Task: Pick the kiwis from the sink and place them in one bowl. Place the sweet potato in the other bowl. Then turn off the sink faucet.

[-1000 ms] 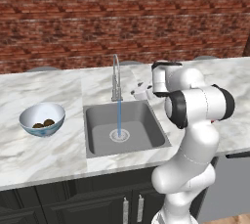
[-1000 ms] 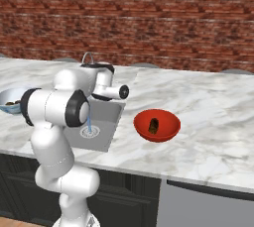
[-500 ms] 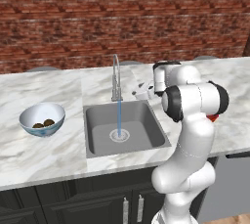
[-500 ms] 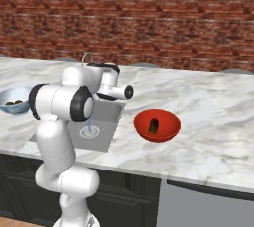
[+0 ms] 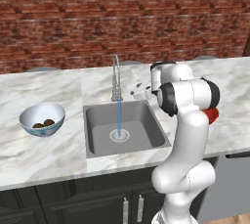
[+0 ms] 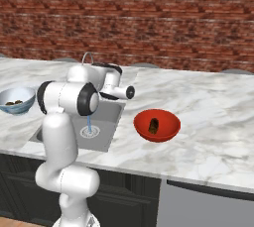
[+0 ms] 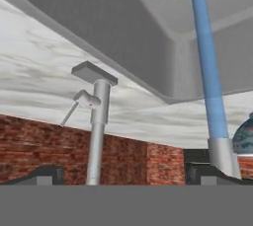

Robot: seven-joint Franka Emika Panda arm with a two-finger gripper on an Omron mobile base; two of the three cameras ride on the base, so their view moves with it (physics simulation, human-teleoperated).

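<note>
My gripper (image 5: 138, 90) is spread wide and carries nothing; it hovers above the counter (image 5: 58, 154) at the back right corner of the sink (image 5: 146, 130), turned toward the sink faucet (image 5: 116, 78). I judge this posture as an approach to the tap's control, since the sorting steps look finished and an empty, wide-spread gripper suits pushing or straddling a thin lever. In the hand view, rolled nearly upside down, my two dark finger tips (image 7: 44, 174) sit at the lower edge, and between them rises the faucet's upright stem with its flat base plate and a thin lever on one side. The lever is near my gripper but apart from it; no contact shows. Beyond the stem, the blue water stream (image 7: 207, 57) runs from the spout to the drain, so the tap is on.

Farther out, the basin holds no fruit that I can see. To the left, well apart from my gripper, stands the white and blue bowl (image 5: 53, 113) on the counter with the kiwis (image 5: 44, 123) side by side inside it. To the right of the sink, the red bowl (image 6: 171, 127) sits on the counter with the sweet potato (image 6: 154, 125) resting in its hollow. Only the shut-off appears to be left.
</note>
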